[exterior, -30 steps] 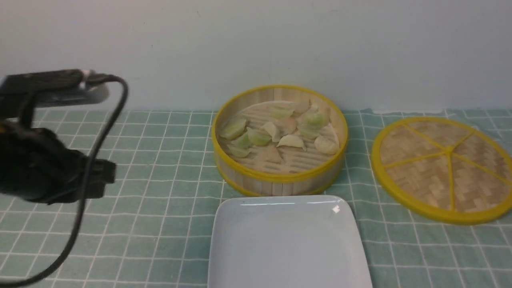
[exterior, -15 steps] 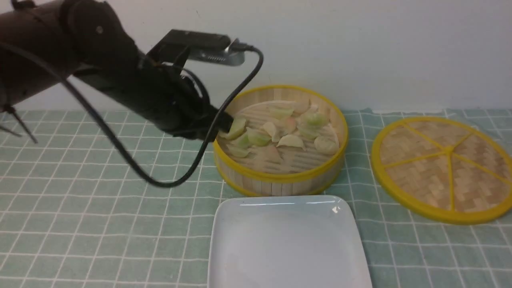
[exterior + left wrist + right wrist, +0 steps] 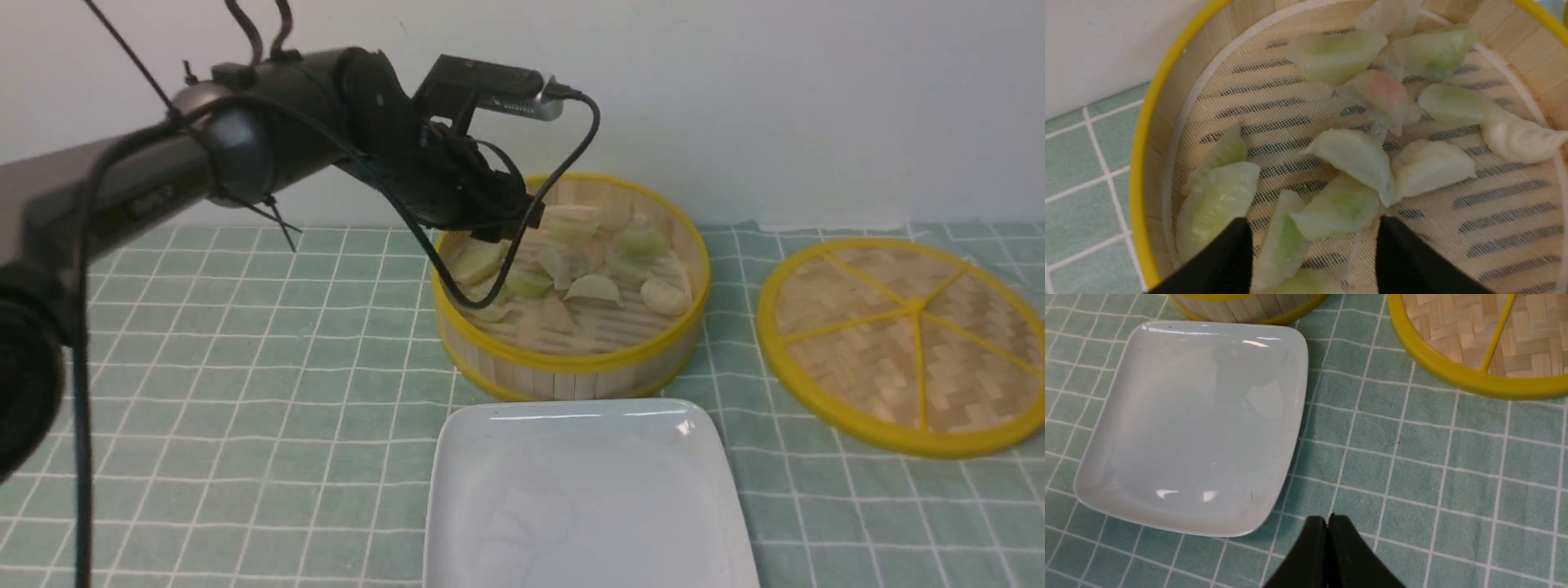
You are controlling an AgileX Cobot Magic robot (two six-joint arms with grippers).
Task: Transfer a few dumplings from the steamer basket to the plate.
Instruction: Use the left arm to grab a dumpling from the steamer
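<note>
Steamer basket (image 3: pixel 571 371) of pale, matt bamboo slats with smooth yellow rims, its floor lined with fine white mesh (image 3: pixel 1274 110). Dumplings (image 3: pixel 1355 157) look smooth, waxy and faintly translucent. At six o'clock from the basket, a glossy white plate (image 3: pixel 1180 428) (light glints along its rim). Matt checked cloth (image 3: pixel 245 367) covers the tabletop. At three o'clock, a woven bamboo disc (image 3: pixel 857 359).

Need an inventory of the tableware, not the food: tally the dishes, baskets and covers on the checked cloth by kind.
Round bamboo steamer basket with yellow rims: 1
Glossy white squarish plate: 1
Flat woven bamboo disc with yellow spokes: 1
Total: 3
</note>
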